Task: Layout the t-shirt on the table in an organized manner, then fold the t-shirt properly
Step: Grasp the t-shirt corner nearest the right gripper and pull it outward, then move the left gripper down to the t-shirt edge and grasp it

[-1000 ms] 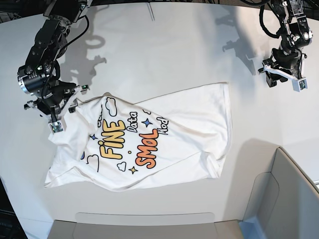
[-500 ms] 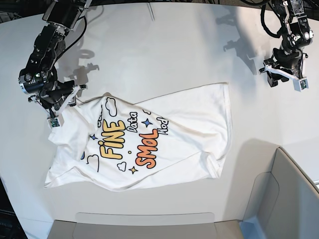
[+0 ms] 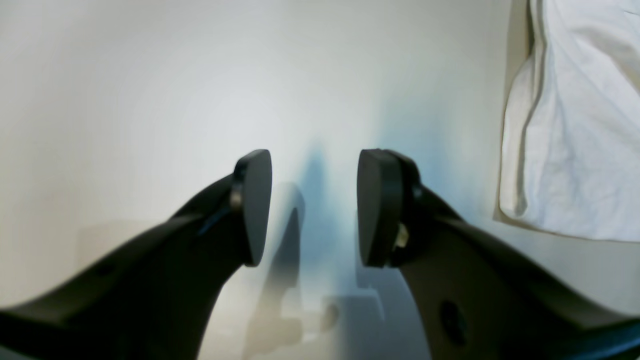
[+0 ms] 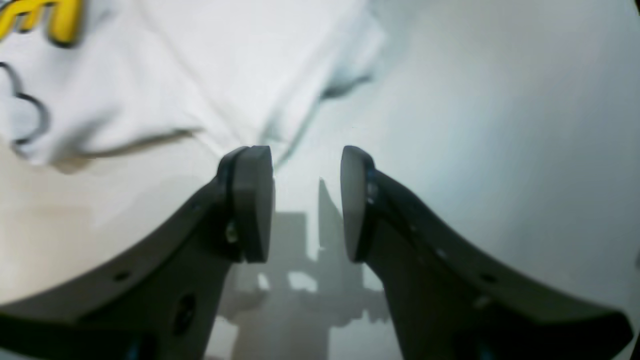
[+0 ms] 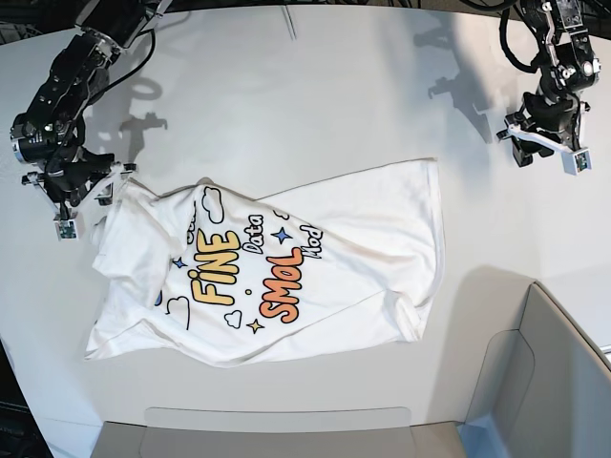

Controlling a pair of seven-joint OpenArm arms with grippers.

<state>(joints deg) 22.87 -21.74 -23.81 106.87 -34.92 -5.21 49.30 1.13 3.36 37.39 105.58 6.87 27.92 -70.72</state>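
At the left edge of the base view, the right gripper hangs just beside the shirt's upper-left corner, its jaws parted and gripping nothing. The t-shirt lies crumpled and slanted across the middle of the table, print side up, with "FINE" and "SMOL" showing. At the upper right, the left gripper hovers over bare tabletop, well apart from the cloth, jaws likewise spread and empty

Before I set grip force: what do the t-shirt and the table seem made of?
The t-shirt looks like soft, thin white knit cloth, likely cotton: it creases and bunches, with matte printed lettering. The table looks hard and smooth, perhaps laminate or painted board: satin white, showing crisp arm shadows.
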